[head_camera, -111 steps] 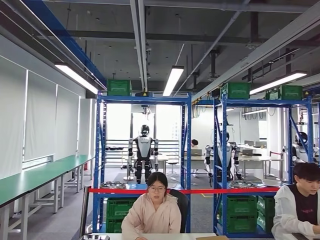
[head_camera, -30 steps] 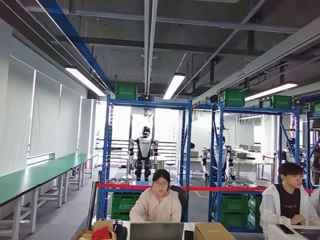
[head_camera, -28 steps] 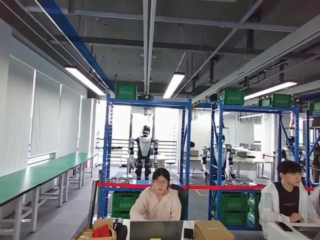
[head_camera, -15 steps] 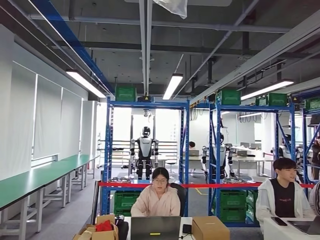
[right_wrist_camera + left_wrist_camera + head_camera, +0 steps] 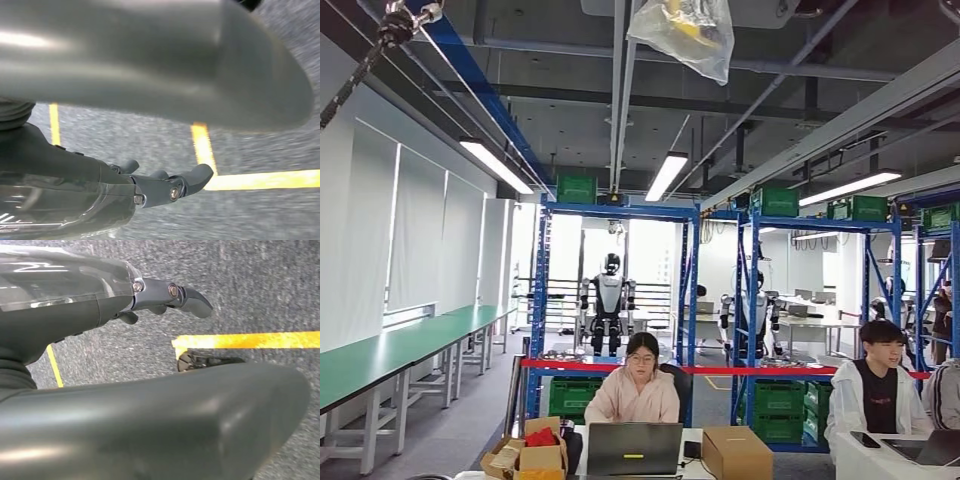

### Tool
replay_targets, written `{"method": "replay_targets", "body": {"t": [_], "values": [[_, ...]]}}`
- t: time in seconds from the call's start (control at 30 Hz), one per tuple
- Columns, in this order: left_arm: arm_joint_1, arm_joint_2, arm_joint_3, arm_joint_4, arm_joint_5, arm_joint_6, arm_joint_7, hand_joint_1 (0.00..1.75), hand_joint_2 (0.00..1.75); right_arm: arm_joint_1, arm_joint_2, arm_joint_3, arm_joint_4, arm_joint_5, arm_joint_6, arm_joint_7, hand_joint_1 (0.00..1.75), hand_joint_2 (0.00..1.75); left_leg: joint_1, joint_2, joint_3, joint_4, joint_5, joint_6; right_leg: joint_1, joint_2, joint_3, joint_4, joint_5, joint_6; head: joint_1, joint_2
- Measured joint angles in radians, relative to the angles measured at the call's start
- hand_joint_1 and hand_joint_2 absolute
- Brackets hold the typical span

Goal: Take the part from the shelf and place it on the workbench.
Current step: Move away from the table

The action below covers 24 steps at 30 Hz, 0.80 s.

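Left wrist view is showing the left hand (image 5: pixel 113 300) hanging over grey speckled floor (image 5: pixel 245 280), its dark fingers (image 5: pixel 188 294) stretching out straight and apart from the thick thumb (image 5: pixel 170 420), gripping nothing and touching nothing; a yellow line (image 5: pixel 256 340) is running across the floor beneath. In the right wrist view the right hand (image 5: pixel 113 185) is hanging the same way, fingers (image 5: pixel 188 181) extending flat, spread from the thumb (image 5: pixel 151 60) and carrying nothing, with a yellow floor marking (image 5: pixel 264 179) passing under them. In the head view a person in a pink top (image 5: pixel 635 385) is sitting at a white desk (image 5: pixel 863 455) behind a laptop (image 5: pixel 634 448), between an open cardboard box (image 5: pixel 527 455) and a closed cardboard box (image 5: pixel 736 452); a second person (image 5: pixel 877 390) is sitting further right. This desk and the people are standing between the camera and the blue shelf (image 5: pixel 543 300), and a red tape (image 5: pixel 697 369) is stretching across the shelf's front. Low grey things that may be the part (image 5: pixel 563 354) are lying on the shelf's level just above the tape, too small to make out clearly, well apart from both hands. Green crates (image 5: pixel 575 398) are sitting on the level below, another humanoid robot (image 5: pixel 608 300) is standing behind the shelf, green-topped benches (image 5: pixel 365 365) are lining the left wall, and a clear plastic bag (image 5: pixel 686 30) is hanging overhead.
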Motion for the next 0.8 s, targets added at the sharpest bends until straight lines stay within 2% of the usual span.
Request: {"method": "replay_targets", "body": {"t": [0.03,0.07,0.1,0.13,0.17,0.2,0.23,0.27,0.3,0.33,0.37,0.4,0.43,0.47,0.5,0.53,0.57,0.6,0.67,0.7,0.73,0.8], "values": [[0.0,0.0,0.0,0.0,0.0,0.0,0.0,0.0,0.0,-0.003,0.0,-0.006,0.002,0.001,-0.004,0.011,0.0,1.75,-0.002,0.0,-0.006,0.001,0.009,-0.004,0.002,0.002,0.06,-0.086,0.003,-0.007,0.0,0.0],[-0.001,0.0,0.0,0.0,0.0,0.0,0.0,0.0,0.0,-0.006,0.0,-0.011,0.004,0.002,-0.006,0.019,0.0,1.75,-0.003,0.0,-0.011,0.001,0.018,-0.009,0.005,0.003,0.101,-0.149,0.0,-0.013,0.0,0.0],[-0.002,0.0,0.0,0.0,0.0,0.0,0.0,0.0,0.0,-0.008,0.001,-0.016,0.006,0.002,-0.007,0.026,0.0,1.75,-0.003,0.001,-0.015,0.0,0.027,-0.014,0.008,0.004,0.122,-0.185,-0.004,-0.017,0.0,0.001],[-0.002,0.0,0.001,0.0,0.0,0.0,0.0,0.0,0.0,-0.009,0.001,-0.021,0.009,0.003,-0.008,0.032,0.0,1.75,-0.002,0.002,-0.018,-0.002,0.038,-0.021,0.01,0.004,0.123,-0.199,-0.002,-0.022,0.0,0.001],[-0.002,0.0,0.001,0.0,0.0,0.0,0.0,0.0,0.0,-0.011,0.003,-0.024,0.012,0.003,-0.009,0.037,0.0,1.75,-0.001,0.001,-0.023,-0.002,0.039,-0.027,0.009,0.001,0.115,-0.202,0.007,-0.028,0.0,0.001],[-0.001,0.0,0.001,0.0,0.0,0.0,0.0,0.0,0.0,-0.011,0.004,-0.027,0.014,0.003,-0.01,0.043,0.0,1.75,0.0,0.0,-0.029,0.007,0.023,-0.032,0.009,-0.002,0.105,-0.204,0.018,-0.037,0.0,0.001],[0.0,0.0,0.001,0.0,-0.001,0.0,0.0,0.0,0.0,-0.011,0.005,-0.031,0.016,0.003,-0.011,0.047,0.0,1.75,0.0,-0.003,-0.039,0.034,-0.013,-0.035,0.008,-0.005,0.092,-0.205,0.031,-0.045,0.0,0.0],[0.001,0.0,0.002,0.0,-0.001,0.0,0.0,0.0,0.0,-0.011,0.006,-0.035,0.017,0.001,-0.012,0.052,0.0,1.75,0.0,-0.005,-0.051,0.08,-0.065,-0.036,0.007,-0.008,0.078,-0.204,0.042,-0.052,0.001,0.0],[0.002,0.0,0.002,0.0,-0.001,0.0,0.0,0.0,0.0,-0.01,0.007,-0.039,0.018,-0.001,-0.012,0.055,0.0,1.75,0.0,-0.006,-0.066,0.143,-0.118,-0.037,0.009,-0.009,0.06,-0.2,0.053,-0.057,0.001,0.0],[0.002,0.0,0.002,0.0,-0.001,0.0,0.0,0.0,0.0,-0.009,0.008,-0.044,0.018,-0.003,-0.011,0.057,0.0,1.75,0.0,-0.006,-0.077,0.211,-0.156,-0.039,0.012,-0.01,0.04,-0.194,0.063,-0.059,0.001,0.0],[0.002,0.0,0.002,0.0,-0.001,0.0,-0.001,0.0,0.0,-0.009,0.01,-0.048,0.018,-0.006,-0.01,0.058,0.0,1.75,0.0,-0.006,-0.081,0.263,-0.17,-0.039,0.014,-0.011,0.02,-0.187,0.072,-0.06,0.001,0.0],[0.002,0.0,0.002,0.0,-0.002,-0.001,-0.001,0.0,0.0,-0.01,0.011,-0.052,0.018,-0.008,-0.009,0.058,0.0,1.75,0.0,-0.007,-0.072,0.287,-0.159,-0.039,0.016,-0.011,-0.001,-0.178,0.081,-0.06,0.001,0.0],[0.002,0.0,0.002,0.0,-0.002,-0.001,-0.001,0.0,0.0,-0.01,0.012,-0.056,0.019,-0.009,-0.009,0.058,0.0,1.75,-0.001,-0.007,-0.047,0.276,-0.133,-0.039,0.017,-0.011,-0.021,-0.167,0.088,-0.059,0.001,0.0],[0.001,0.0,0.002,0.0,-0.002,-0.001,-0.002,0.0,0.0,-0.011,0.013,-0.059,0.019,-0.009,-0.008,0.058,0.0,1.75,-0.001,-0.007,-0.006,0.231,-0.105,-0.037,0.017,-0.01,-0.04,-0.156,0.094,-0.057,0.001,0.0],[-0.001,0.0,0.002,0.0,-0.002,-0.001,-0.002,0.0,0.0,-0.011,0.014,-0.062,0.019,-0.009,-0.006,0.059,0.0,1.75,-0.002,-0.007,0.048,0.163,-0.089,-0.034,0.018,-0.01,-0.057,-0.143,0.098,-0.054,0.001,0.0],[-0.002,0.0,0.002,0.0,-0.002,-0.001,-0.003,0.0,0.0,-0.011,0.015,-0.066,0.019,-0.009,-0.004,0.061,0.0,1.75,-0.003,-0.007,0.099,0.088,-0.089,-0.03,0.019,-0.01,-0.071,-0.13,0.102,-0.051,0.001,0.0],[-0.005,0.0,0.002,0.0,-0.002,-0.001,-0.004,0.0,0.0,-0.012,0.016,-0.069,0.019,-0.007,-0.002,0.063,0.0,1.75,-0.005,-0.008,0.135,0.031,-0.096,-0.026,0.02,-0.01,-0.083,-0.118,0.107,-0.046,0.001,0.0],[-0.006,0.0,0.002,0.0,-0.002,-0.001,-0.005,0.0,0.0,-0.012,0.016,-0.072,0.019,-0.005,0.0,0.067,0.0,1.75,-0.006,-0.008,0.155,-0.006,-0.106,-0.023,0.021,-0.011,-0.093,-0.111,0.113,-0.041,0.0,0.0],[-0.007,-0.001,0.002,0.0,-0.002,-0.002,-0.007,0.0,0.0,-0.013,0.016,-0.077,0.02,-0.001,0.003,0.076,0.0,1.75,-0.006,-0.006,0.147,-0.022,-0.105,-0.012,0.02,-0.01,-0.107,-0.104,0.125,-0.029,0.0,0.0],[-0.007,-0.002,0.002,0.0,-0.003,-0.003,-0.008,0.0,0.0,-0.012,0.015,-0.079,0.02,0.001,0.004,0.081,0.0,1.75,-0.004,-0.005,0.138,-0.023,-0.098,-0.005,0.02,-0.007,-0.115,-0.096,0.113,-0.022,0.0,0.0],[-0.007,-0.003,0.002,0.0,-0.003,-0.003,-0.009,0.0,0.0,-0.011,0.015,-0.081,0.021,0.004,0.004,0.086,0.0,1.75,-0.001,-0.003,0.127,-0.025,-0.089,0.004,0.018,-0.005,-0.124,-0.074,0.085,-0.015,0.0,0.0],[-0.006,-0.003,0.002,0.0,-0.003,-0.003,-0.01,0.0,0.0,-0.01,0.015,-0.084,0.023,0.011,0.005,0.095,0.0,1.75,0.001,-0.002,0.103,-0.025,-0.069,0.014,0.01,-0.002,-0.152,0.024,-0.006,-0.001,0.0,0.0]]}}
